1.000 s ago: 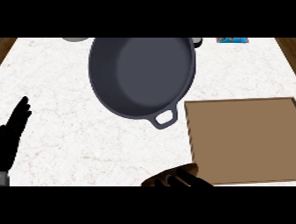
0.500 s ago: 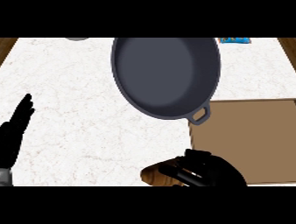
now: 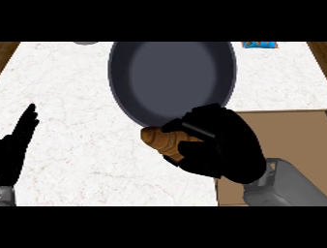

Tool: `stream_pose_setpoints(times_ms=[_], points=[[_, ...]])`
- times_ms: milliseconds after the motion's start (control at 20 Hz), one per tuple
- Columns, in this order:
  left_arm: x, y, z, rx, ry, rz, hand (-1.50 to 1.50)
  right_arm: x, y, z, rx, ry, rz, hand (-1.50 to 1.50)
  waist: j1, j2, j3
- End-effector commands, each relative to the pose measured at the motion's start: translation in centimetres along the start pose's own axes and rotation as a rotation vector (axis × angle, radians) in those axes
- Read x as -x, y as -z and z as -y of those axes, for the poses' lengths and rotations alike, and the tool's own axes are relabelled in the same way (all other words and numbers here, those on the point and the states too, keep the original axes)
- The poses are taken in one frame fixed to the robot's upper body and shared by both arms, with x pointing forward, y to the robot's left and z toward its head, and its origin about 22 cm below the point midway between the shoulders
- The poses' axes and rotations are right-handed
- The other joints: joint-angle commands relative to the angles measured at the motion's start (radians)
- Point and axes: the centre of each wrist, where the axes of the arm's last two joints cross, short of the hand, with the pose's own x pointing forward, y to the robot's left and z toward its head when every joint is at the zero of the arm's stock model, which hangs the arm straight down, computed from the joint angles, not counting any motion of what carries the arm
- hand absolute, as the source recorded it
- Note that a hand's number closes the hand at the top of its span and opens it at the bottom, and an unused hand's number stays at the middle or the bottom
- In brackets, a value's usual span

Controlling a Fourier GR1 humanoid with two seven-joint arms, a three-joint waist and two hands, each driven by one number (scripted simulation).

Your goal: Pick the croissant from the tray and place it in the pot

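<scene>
A white marble table [image 3: 73, 160] carries a dark pot [image 3: 172, 77] at twelve o'clock and a brown tray [image 3: 295, 145] at four. The right hand [image 3: 220, 145] has lifted the croissant [image 3: 163, 140] off the tray, fingers curled round it, now over the pot's near rim. Left hand [image 3: 9, 150] rests open at eight; nothing blocks the way.

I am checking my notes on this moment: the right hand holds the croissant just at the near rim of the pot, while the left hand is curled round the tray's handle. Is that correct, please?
Not quite. The right hand does hold the croissant at the near rim of the pot. The left hand, though, rests open at the left edge with fingers up, far from the tray, as the head view shows.
</scene>
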Motion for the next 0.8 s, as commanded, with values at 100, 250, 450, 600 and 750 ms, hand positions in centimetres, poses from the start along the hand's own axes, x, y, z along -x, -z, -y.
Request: stream_pose_setpoints(times_ms=[100,250,450,600,750], points=[[0.4,0.2,-0.3,0.023,0.005,-0.005,0.00,2.8,5.7,-2.2,-0.023,0.009,-0.005,1.50,0.005,0.001,0.000],[0.0,0.9,0.1,0.012,-0.008,-0.005,0.00,5.3,7.2,-3.1,-0.069,-0.002,-0.022,1.50,0.005,0.002,0.000],[1.6,-0.4,0.5,0.011,0.001,0.002,0.00,6.5,8.8,-6.4,-0.110,-0.089,-0.007,1.50,0.013,0.003,0.000],[0.5,-0.6,0.6,0.029,0.010,0.007,0.00,8.0,10.8,-6.7,-0.129,-0.206,0.010,1.50,0.024,0.005,0.000],[-1.1,1.5,0.0,0.025,0.013,0.032,0.00,8.8,9.9,-9.1,-0.151,-0.052,-0.059,1.50,0.034,0.012,0.000]])
